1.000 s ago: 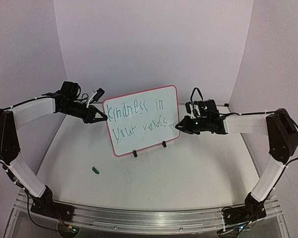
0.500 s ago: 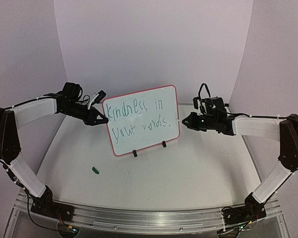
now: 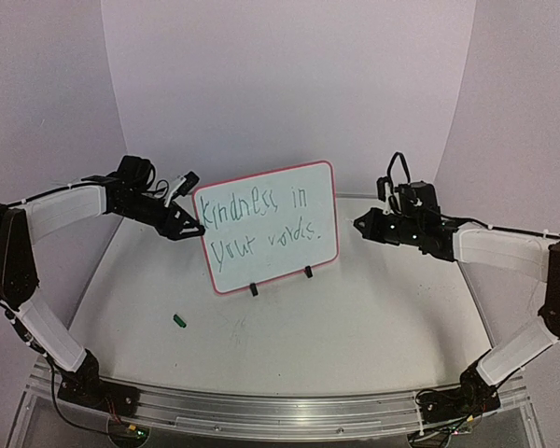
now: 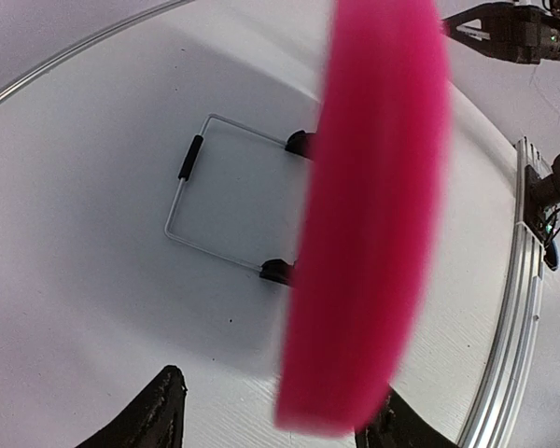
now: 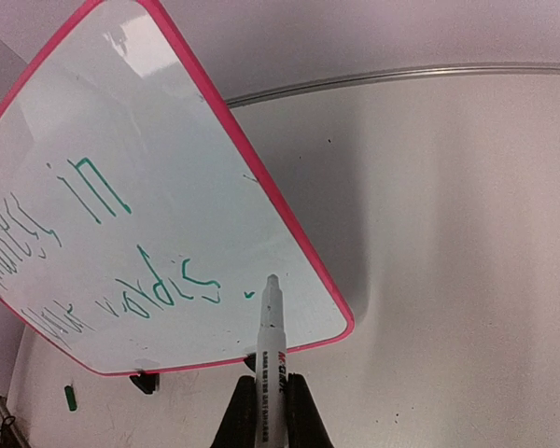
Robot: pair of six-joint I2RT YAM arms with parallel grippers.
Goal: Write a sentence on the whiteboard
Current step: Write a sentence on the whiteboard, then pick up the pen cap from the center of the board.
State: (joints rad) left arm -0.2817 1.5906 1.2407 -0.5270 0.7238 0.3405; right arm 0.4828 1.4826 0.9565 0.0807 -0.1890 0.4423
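Observation:
The whiteboard (image 3: 282, 264) stands upright on its two black feet at mid-table, with the green sentence (image 3: 261, 219) in two rows. My left gripper (image 3: 190, 224) is at the board's left edge. In the left wrist view its jaws (image 4: 275, 420) stand open around the blurred red frame (image 4: 373, 215), which lies closer to the right finger. My right gripper (image 3: 362, 224) hovers just right of the board, shut on a white marker (image 5: 272, 341). The marker's tip points at the board's lower corner (image 5: 331, 322) and does not touch it.
A small green marker cap (image 3: 178, 320) lies on the table in front of the board, to the left. A wire stand (image 4: 189, 201) props the board from behind. The aluminium rail (image 3: 280, 411) runs along the near edge, and purple walls close in the back and sides.
My left gripper has stayed at the board's left edge. My right arm has drawn back to the right, taking the marker tip away from the board.

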